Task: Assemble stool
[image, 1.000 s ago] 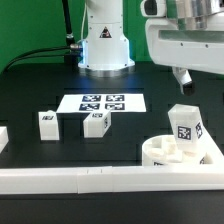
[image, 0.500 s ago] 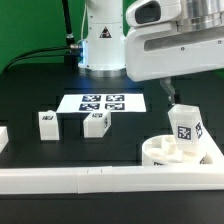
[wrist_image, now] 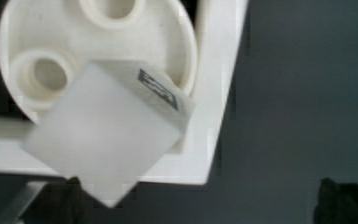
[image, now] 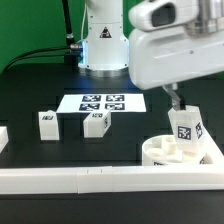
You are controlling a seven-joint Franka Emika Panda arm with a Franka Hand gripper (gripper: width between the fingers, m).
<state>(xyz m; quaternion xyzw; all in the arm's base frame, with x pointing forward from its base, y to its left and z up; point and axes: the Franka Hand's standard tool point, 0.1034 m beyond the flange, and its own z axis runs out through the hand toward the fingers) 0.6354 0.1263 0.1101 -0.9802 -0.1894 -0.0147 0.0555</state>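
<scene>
Leg block (image: 187,118) stands in seat (image: 150,153), black-and-white square tag (image: 183,130) on face; jaws spread above it.

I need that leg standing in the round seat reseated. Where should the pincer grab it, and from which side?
I'd take the leg block on its upper half, from above, closing on two opposite flat faces. It stands nearly upright in the seat, so the rim hems in its lower end while its top stands free. The pincer hangs open just above it.
</scene>
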